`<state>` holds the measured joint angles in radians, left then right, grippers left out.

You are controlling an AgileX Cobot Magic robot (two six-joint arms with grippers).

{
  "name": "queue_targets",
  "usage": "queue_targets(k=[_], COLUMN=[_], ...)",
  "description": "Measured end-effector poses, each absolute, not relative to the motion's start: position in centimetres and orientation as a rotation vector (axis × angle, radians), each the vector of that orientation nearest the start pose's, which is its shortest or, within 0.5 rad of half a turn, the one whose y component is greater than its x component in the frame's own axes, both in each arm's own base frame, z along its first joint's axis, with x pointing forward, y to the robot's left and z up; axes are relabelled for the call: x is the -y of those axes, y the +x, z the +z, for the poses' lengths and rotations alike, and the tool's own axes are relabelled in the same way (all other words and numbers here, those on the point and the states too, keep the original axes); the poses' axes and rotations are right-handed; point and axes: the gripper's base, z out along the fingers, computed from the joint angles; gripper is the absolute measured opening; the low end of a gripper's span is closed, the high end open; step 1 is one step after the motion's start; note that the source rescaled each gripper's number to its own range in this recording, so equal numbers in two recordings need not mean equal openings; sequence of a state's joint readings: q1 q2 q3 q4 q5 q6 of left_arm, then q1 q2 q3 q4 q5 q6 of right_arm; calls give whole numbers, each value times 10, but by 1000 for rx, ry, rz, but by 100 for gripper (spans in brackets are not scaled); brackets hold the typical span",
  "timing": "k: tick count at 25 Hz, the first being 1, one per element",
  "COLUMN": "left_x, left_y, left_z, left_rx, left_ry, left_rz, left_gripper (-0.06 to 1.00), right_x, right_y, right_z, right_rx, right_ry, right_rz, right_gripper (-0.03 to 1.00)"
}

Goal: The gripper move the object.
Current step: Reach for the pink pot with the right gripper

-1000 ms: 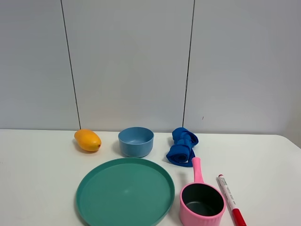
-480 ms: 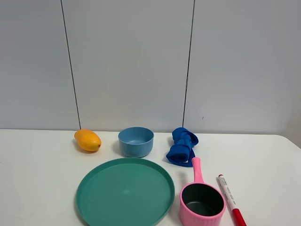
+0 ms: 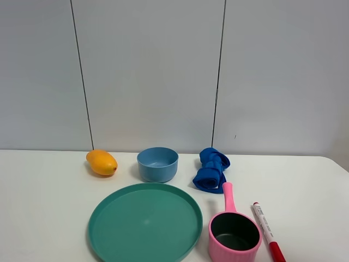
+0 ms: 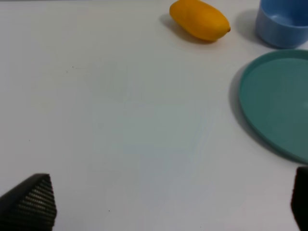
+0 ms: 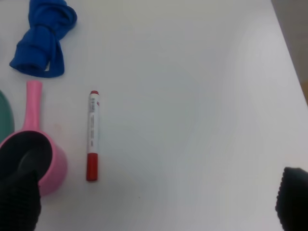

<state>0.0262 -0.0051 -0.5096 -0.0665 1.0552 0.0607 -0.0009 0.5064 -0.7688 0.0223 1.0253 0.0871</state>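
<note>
Grasp not yet made. Pink saucepan [image 3: 234, 236] upright on table [image 3: 43, 207], between green plate [image 3: 144, 224] and red marker [image 3: 267, 229], untouched. Right end effector [image 5: 156, 202] wide, empty, near it; left end effector [image 4: 163, 207] wide, empty. Next move: right rises, moves away to the right, still open.

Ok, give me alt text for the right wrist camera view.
A pink toy saucepan stands on a white table beside a red-and-white marker, a bunched blue cloth past its handle. The open claw holds nothing.
</note>
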Motion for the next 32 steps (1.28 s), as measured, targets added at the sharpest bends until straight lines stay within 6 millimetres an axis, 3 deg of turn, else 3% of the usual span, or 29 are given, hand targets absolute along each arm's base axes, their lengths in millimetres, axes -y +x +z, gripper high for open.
queue_targets(k=[16, 26, 32], left_x=[5, 5, 5], left_y=[-7, -7, -7], left_z=[280, 280, 280], left_rx=[-2022, -2022, -2022], left_ry=[38, 38, 38], left_rz=[-24, -24, -24], left_gripper=[100, 100, 100], right_x=[-15, -69, -72], right_y=[183, 215, 228], right_z=[308, 282, 266], right_rx=[-2391, -2418, -2469], right_ry=[148, -36, 94], right_rz=[239, 366, 354], right_gripper=[100, 100, 100])
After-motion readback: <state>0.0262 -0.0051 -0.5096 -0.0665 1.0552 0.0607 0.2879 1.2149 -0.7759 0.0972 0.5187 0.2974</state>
